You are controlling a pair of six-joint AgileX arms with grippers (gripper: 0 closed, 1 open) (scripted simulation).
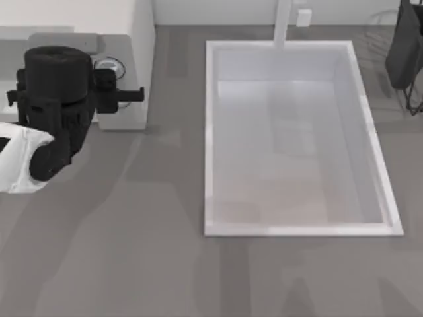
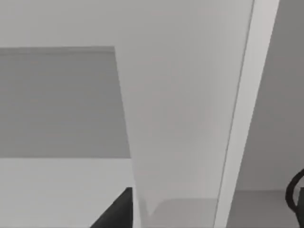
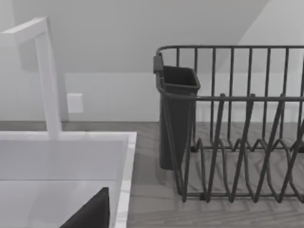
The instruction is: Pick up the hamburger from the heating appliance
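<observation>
The heating appliance (image 1: 135,79) is an off-white box at the table's far left, with a round silver dial (image 1: 109,65) showing on its panel. My left arm's black wrist covers the appliance's front, and the left gripper (image 1: 58,66) sits right at it. In the left wrist view the appliance's pale wall (image 2: 180,118) is very close, beside a grey rectangular area (image 2: 57,102). The hamburger is hidden. My right arm (image 1: 404,46) is out of the top view.
A large white sink basin (image 1: 211,132) takes up the middle and right of the table, with a white faucet (image 1: 283,23) behind it. A dark wire dish rack (image 3: 237,142) with a dark cup holder (image 3: 175,118) stands to its right.
</observation>
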